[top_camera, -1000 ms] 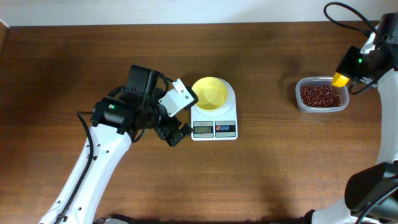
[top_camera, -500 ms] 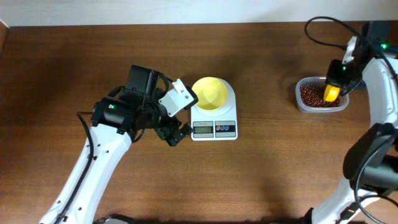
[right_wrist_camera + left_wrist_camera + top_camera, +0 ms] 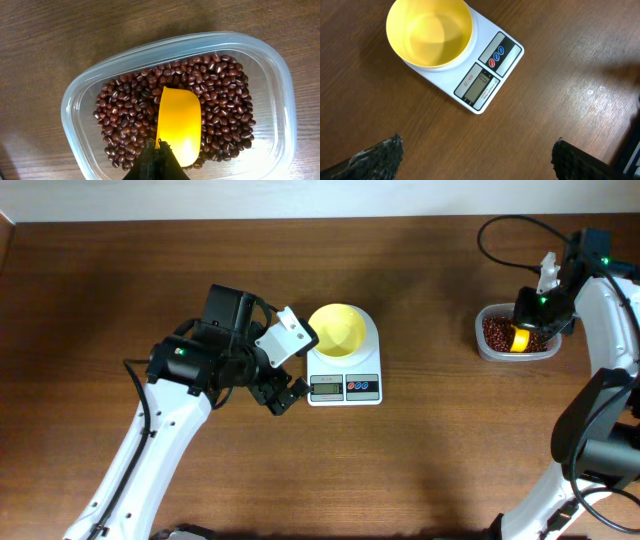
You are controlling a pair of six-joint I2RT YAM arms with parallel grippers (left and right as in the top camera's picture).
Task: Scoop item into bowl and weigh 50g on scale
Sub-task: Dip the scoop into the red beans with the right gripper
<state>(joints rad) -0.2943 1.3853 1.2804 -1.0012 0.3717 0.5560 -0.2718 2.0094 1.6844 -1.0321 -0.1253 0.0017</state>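
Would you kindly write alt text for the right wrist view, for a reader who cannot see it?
A yellow scoop, held by the right gripper, rests among dark red beans in a clear plastic tub on a wooden table.

Brown wooden table (image 3: 420, 460), clear plastic tub (image 3: 75, 110) near its right edge, yellow scoop (image 3: 179, 125) inside the tub

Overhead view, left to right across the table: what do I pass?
Left gripper → small round pale yellow bowl on the flat white digital scale → clear plastic tub of dark reddish-brown beans. The yellow scoop in the right gripper overlaps the tub, so unranked.
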